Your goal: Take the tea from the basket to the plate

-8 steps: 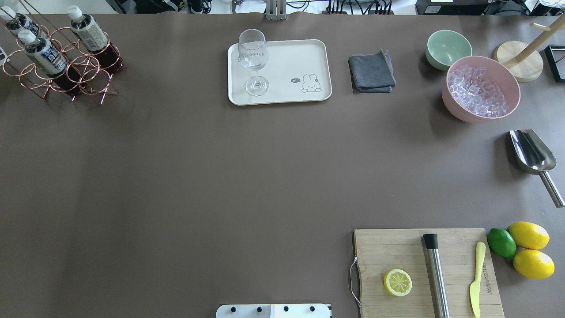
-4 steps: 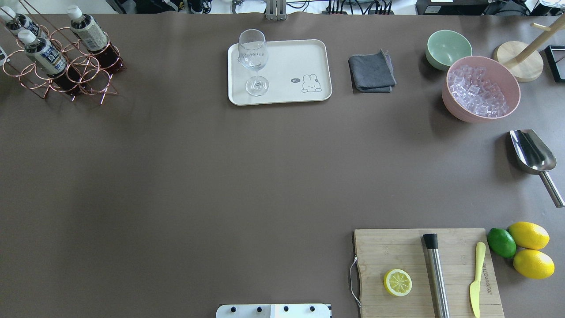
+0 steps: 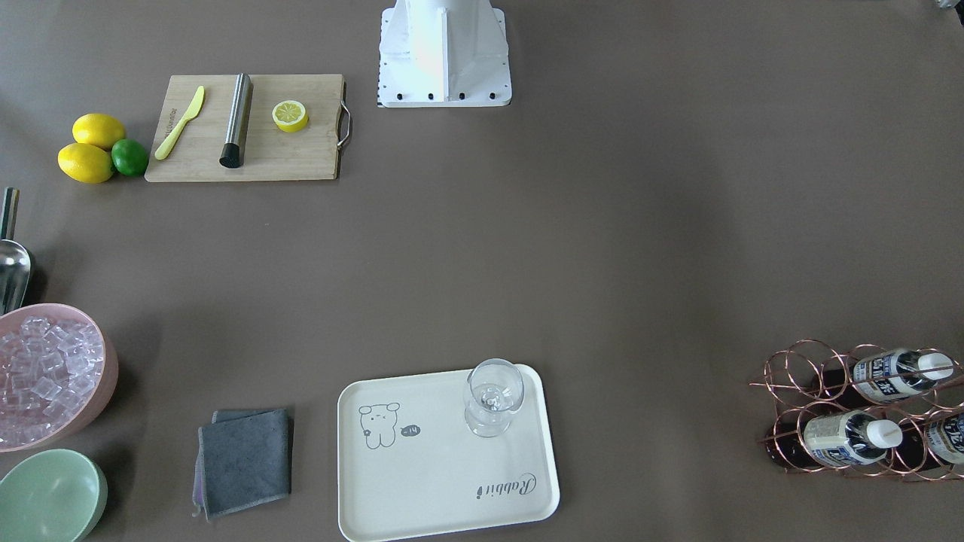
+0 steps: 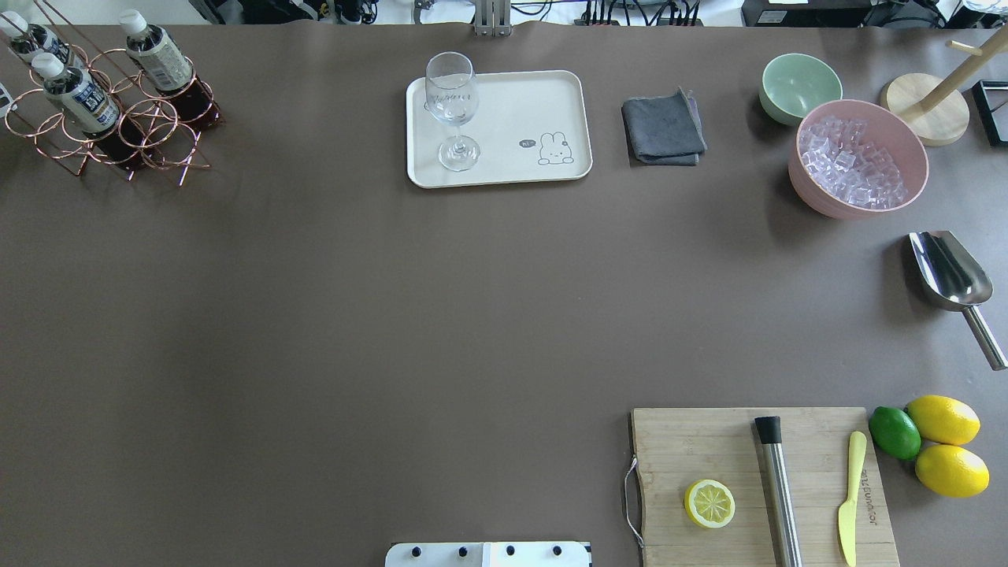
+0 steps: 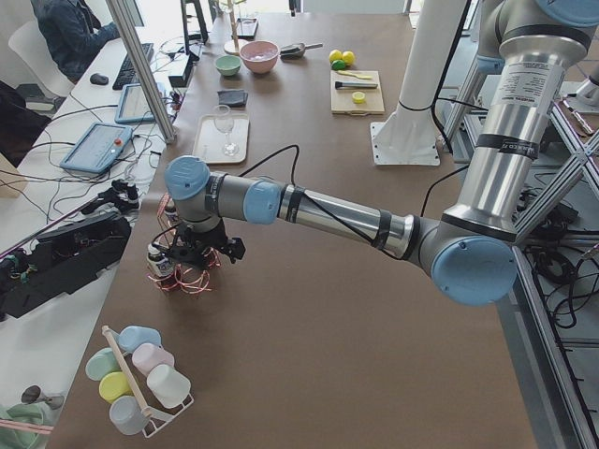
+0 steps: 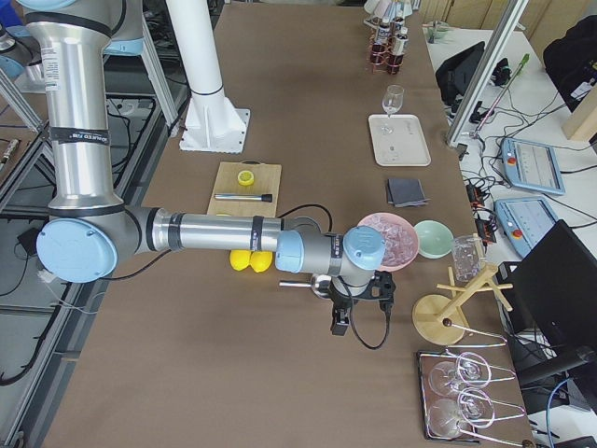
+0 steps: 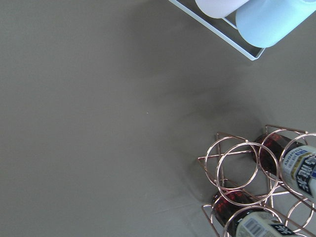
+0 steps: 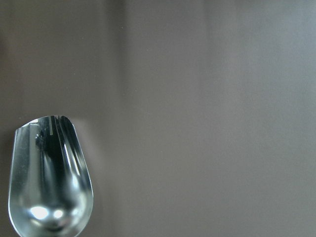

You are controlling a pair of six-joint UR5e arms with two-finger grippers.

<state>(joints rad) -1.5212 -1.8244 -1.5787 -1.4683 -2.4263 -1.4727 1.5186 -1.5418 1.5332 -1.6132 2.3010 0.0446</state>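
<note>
Three alike tea bottles stand in the copper wire basket (image 4: 157, 130) at the table's far left corner: one at the right (image 4: 157, 55), one in front (image 4: 79, 98), one behind (image 4: 27, 39). The cream plate (image 4: 520, 102) lies at the far middle and holds a wine glass (image 4: 453, 110). My left gripper (image 5: 198, 254) hangs just over the basket (image 5: 178, 271) in the exterior left view; it is open. The left wrist view shows the basket's rings (image 7: 237, 168) and a bottle (image 7: 301, 165) at lower right. My right gripper (image 6: 359, 313) hangs by the metal scoop; it is open.
A grey cloth (image 4: 661, 130), green bowl (image 4: 799, 87), pink bowl of ice (image 4: 858, 157) and metal scoop (image 4: 949, 272) lie to the right. A cutting board (image 4: 709, 449) with lemon half, muddler and knife is near right. A cup rack (image 5: 140, 379) stands beyond the basket.
The front bottle in the basket has not shifted in the overhead view. Nothing on the table has moved.
</note>
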